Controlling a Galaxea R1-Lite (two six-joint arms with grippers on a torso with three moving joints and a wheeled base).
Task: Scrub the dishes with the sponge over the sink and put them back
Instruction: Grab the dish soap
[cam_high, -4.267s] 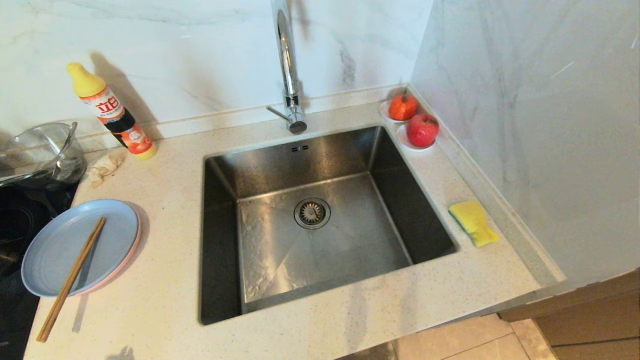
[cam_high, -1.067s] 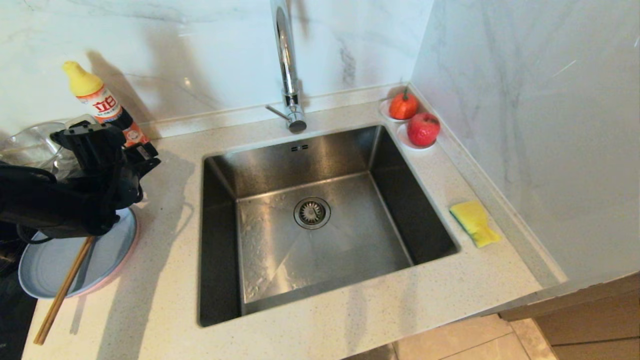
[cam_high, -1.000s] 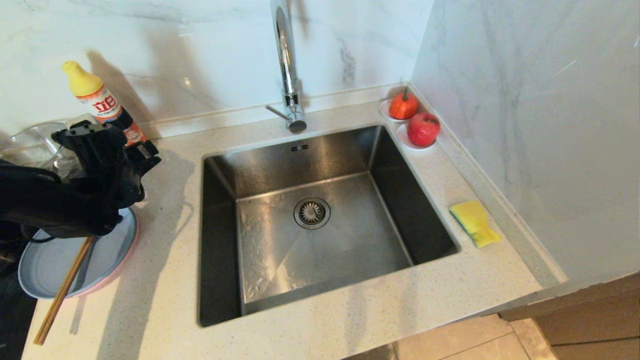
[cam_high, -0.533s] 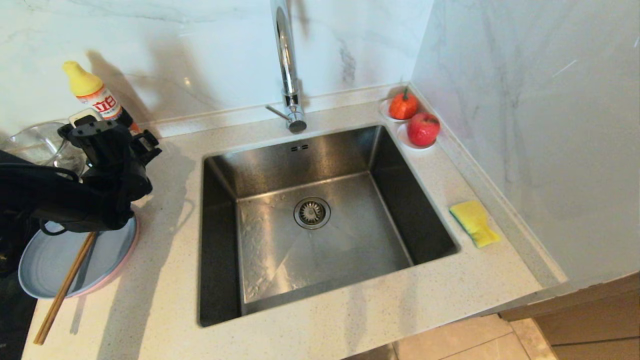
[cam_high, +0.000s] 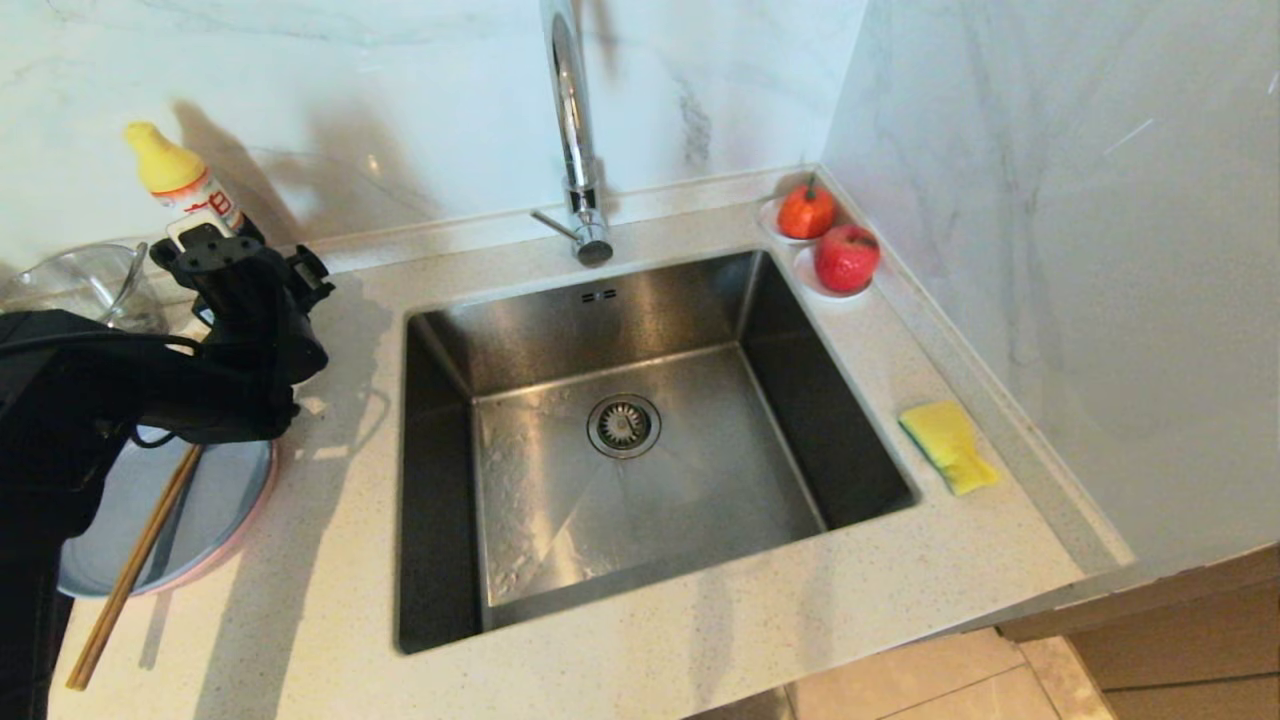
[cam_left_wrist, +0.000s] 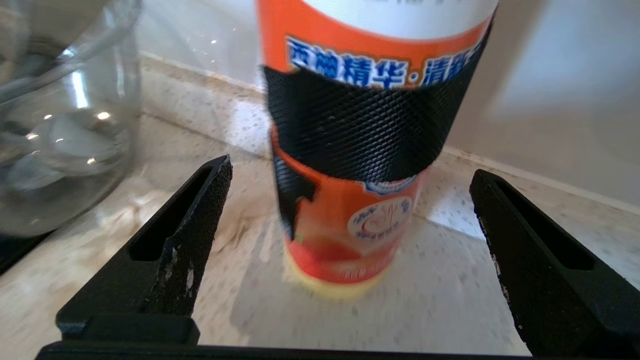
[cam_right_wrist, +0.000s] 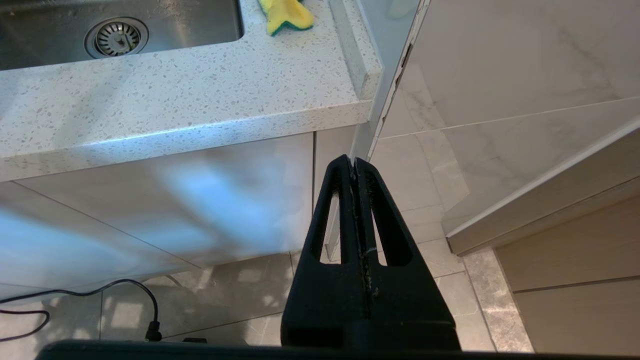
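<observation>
My left gripper has its fingers spread wide, holding nothing. A detergent bottle stands upright between the two fingers, ahead of the tips, not touching either one. A glass bowl sits off to the outer side of one finger.

From the head view the left gripper is up at the back of the surface, right in front of the bottle. The plates are behind the fingers, under my arm: blue plate stacked on pink plate, only a pink rim showing. Chopsticks lie across the blue plate, with one end out over the surface.

The sink is off to the side of the left fingers. The sponge lies on the surface at the far side of the sink, well apart from them.

My right gripper is parked higher than the surface, out past its edge, its fingers pressed together with nothing between them. The sponge is well beyond its tips.
</observation>
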